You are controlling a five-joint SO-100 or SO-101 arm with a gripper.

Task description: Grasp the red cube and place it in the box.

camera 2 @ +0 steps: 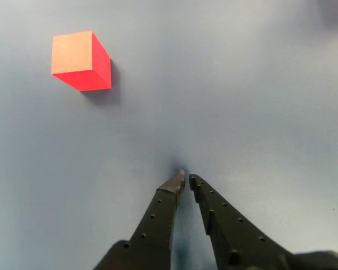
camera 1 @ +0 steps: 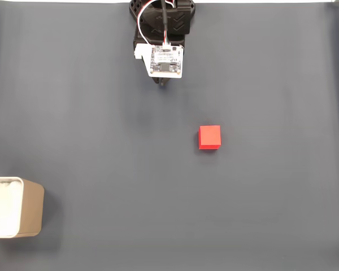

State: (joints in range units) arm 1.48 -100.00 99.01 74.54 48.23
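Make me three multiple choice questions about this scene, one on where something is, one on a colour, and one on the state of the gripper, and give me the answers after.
1. In the fixed view, where is the box?
A. lower left edge
B. top right corner
C. dead centre

2. What colour is the cube?
A. blue
B. red
C. green

3. How is the gripper in the other view?
A. clamped on the cube
B. spread wide open
C. nearly shut, holding nothing

Answers: 1 A, the box is cut by the left edge, low in the frame. 2 B, its faces are bright red. 3 C, the fingertips almost meet, with the cube lying apart from them.
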